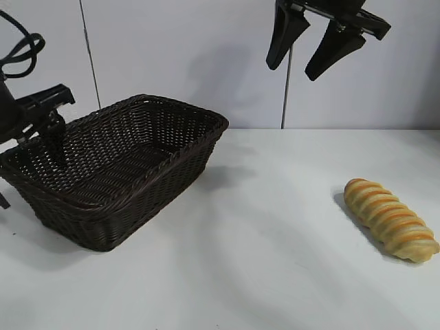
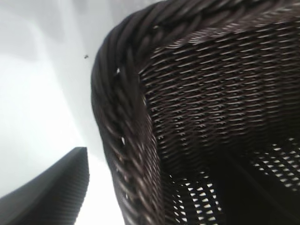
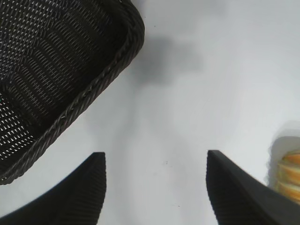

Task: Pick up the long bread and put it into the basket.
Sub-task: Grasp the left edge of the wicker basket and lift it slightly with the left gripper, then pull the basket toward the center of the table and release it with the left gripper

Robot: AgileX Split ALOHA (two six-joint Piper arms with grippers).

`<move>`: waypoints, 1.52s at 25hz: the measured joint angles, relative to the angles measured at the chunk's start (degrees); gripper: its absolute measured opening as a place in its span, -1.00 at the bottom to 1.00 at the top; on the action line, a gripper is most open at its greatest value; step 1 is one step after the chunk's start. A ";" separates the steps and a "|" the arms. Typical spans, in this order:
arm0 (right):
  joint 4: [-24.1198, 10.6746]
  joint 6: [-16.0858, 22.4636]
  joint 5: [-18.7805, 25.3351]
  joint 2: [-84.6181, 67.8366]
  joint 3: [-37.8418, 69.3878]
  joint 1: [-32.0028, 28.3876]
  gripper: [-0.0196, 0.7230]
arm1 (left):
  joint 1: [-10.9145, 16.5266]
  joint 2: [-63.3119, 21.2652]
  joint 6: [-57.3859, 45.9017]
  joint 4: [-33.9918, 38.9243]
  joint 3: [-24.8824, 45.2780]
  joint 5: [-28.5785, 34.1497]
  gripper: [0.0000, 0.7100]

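The long bread point(image 1: 392, 218), golden with orange-brown spiral stripes, lies on the white table at the right. Its end shows at the edge of the right wrist view point(image 3: 287, 176). The dark woven basket point(image 1: 206, 118) stands at the left and nothing shows inside it. My right gripper point(image 1: 292, 69) hangs high above the table's middle, open and empty, left of the bread; in its own view point(image 3: 156, 161) only bare table lies between its fingers. My left gripper point(image 1: 51, 141) is at the basket's left corner, open, straddling the braided rim point(image 2: 117, 93), with one finger point(image 2: 56, 192) outside.
The white table point(image 1: 275, 261) lies between basket and bread. A pale wall with a vertical seam point(image 1: 283, 103) stands behind. The basket's corner shows in the right wrist view point(image 3: 93, 89).
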 joint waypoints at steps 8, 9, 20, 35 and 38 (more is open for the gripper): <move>0.00 0.00 0.00 0.00 0.00 0.00 0.27 | 0.00 0.27 0.00 -0.28 0.00 -0.21 -0.33; 0.00 0.00 0.00 0.00 0.00 0.00 0.27 | 0.00 0.27 0.00 -0.28 0.00 -0.21 -0.43; 0.00 0.00 -0.06 0.00 0.00 0.00 0.27 | 0.48 -0.07 2.41 -2.72 -1.09 -0.47 -0.71; 0.05 0.00 -0.01 0.00 0.00 0.00 0.27 | 6.00 -1.81 30.21 -13.06 -7.16 10.20 -0.72; 0.05 0.00 -0.01 0.00 0.00 0.00 0.27 | 6.00 -1.81 35.68 -13.06 -9.19 11.91 -0.72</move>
